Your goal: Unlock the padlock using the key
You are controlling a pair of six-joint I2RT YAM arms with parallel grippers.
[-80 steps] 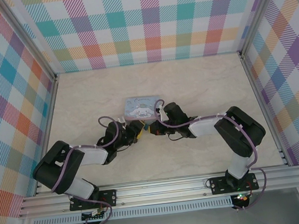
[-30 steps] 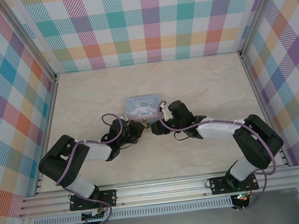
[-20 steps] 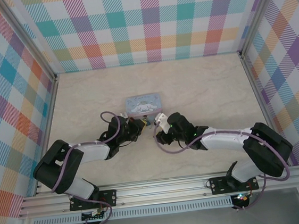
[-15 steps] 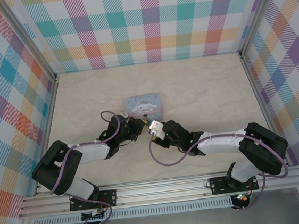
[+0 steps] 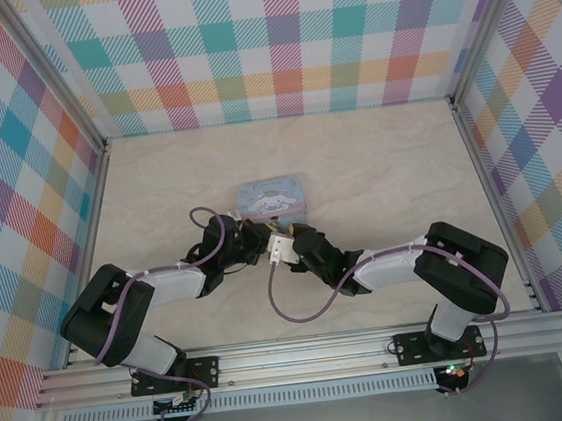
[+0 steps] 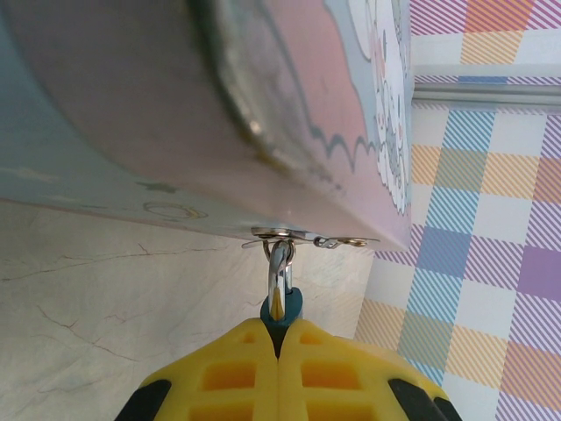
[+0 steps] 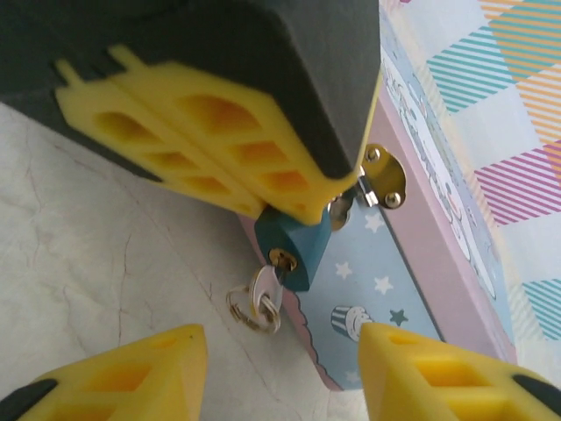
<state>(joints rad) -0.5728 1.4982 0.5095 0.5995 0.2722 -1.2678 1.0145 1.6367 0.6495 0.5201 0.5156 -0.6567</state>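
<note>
Teal padlock (image 7: 294,250) is pinched in left claw (image 6: 279,338), key (image 7: 263,298) seated in keyhole. Right claw (image 7: 280,340) is spread wide at frame bottom, off key. Shackle looks shut on tin (image 7: 386,285); turn left to do.

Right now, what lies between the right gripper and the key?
Nothing: in the right wrist view, the open right gripper faces the key, seated in the padlock, across bare table.

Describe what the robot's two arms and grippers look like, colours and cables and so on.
The left arm and right arm are black with white forearm shells, each trailing a lilac cable. The left gripper and right gripper have yellow fingers moulded with rectangular recesses, on black bases.
</note>
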